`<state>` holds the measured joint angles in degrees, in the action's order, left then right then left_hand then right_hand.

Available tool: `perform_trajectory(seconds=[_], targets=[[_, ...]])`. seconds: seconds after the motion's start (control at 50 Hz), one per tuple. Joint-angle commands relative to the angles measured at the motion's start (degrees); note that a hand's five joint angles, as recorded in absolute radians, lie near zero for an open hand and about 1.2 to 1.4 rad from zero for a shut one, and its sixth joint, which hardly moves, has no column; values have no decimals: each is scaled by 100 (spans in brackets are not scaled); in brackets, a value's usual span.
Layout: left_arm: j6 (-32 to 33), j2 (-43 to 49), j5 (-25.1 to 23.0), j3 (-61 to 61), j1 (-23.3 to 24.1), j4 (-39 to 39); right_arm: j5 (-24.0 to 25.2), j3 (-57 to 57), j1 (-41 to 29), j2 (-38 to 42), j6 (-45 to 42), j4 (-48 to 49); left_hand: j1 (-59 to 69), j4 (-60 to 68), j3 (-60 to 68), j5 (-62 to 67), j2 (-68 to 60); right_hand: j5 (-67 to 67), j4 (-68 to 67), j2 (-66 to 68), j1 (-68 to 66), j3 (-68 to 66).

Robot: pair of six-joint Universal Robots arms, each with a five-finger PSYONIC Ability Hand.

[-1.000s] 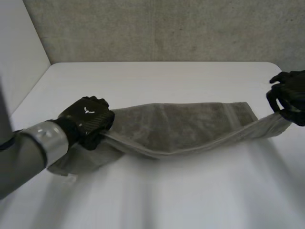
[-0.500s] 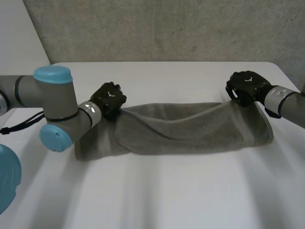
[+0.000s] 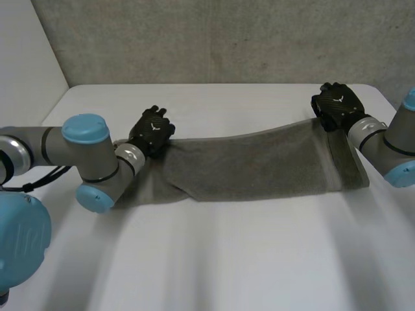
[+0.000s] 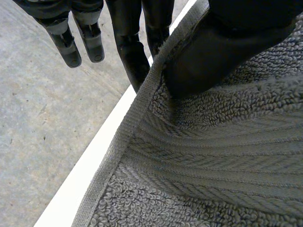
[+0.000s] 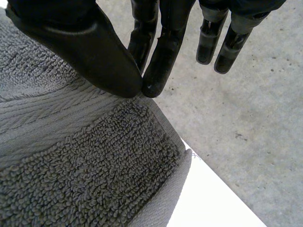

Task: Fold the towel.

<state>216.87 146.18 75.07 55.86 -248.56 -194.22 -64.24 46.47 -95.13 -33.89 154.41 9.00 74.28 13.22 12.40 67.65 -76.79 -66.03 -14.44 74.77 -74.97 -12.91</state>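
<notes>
A grey towel (image 3: 259,165) lies as a long doubled strip across the white table (image 3: 227,259). My left hand (image 3: 152,133) is at the strip's far left corner. In the left wrist view its thumb (image 4: 222,47) presses on the towel (image 4: 213,161) and pinches the hemmed edge against the fingers behind it. My right hand (image 3: 336,107) is at the far right corner. In the right wrist view its thumb (image 5: 80,52) meets a fingertip over the edge of the towel (image 5: 85,161), with the other fingers straight past it. Both hands are shut on the towel.
A grey concrete floor shows beyond the table's far edge. My left arm's blue-capped elbow (image 3: 87,162) hangs over the table's left side, and my right forearm (image 3: 389,146) lies along the towel's right end. Bare white table stretches in front of the towel.
Both hands carried the towel's near edge away to the far side. The sagging layer is now drawn taut over the lower one, and both arms reach further out.
</notes>
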Motion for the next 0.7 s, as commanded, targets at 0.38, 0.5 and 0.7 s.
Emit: perform_trajectory(seconds=[0.38, 0.5, 0.7], targets=[[13, 87, 8, 179, 18, -819, -203, -244, -49, 375, -51, 322, -4329, -322, -240, -4666, 4580, 3664, 444, -3538, 3558, 291], [-5, -246, 69, 275, 27, -819, -528, -227, -67, -309, 10, 498, -6406, -322, -240, -6744, 6657, 6603, 444, -6477, 6497, 291], [-241, -1616, 87, 1372, 88, -793, -581, 890, -23, -1761, 424, 489, -6406, -322, -240, -6744, 6657, 6603, 444, -6477, 6497, 291]])
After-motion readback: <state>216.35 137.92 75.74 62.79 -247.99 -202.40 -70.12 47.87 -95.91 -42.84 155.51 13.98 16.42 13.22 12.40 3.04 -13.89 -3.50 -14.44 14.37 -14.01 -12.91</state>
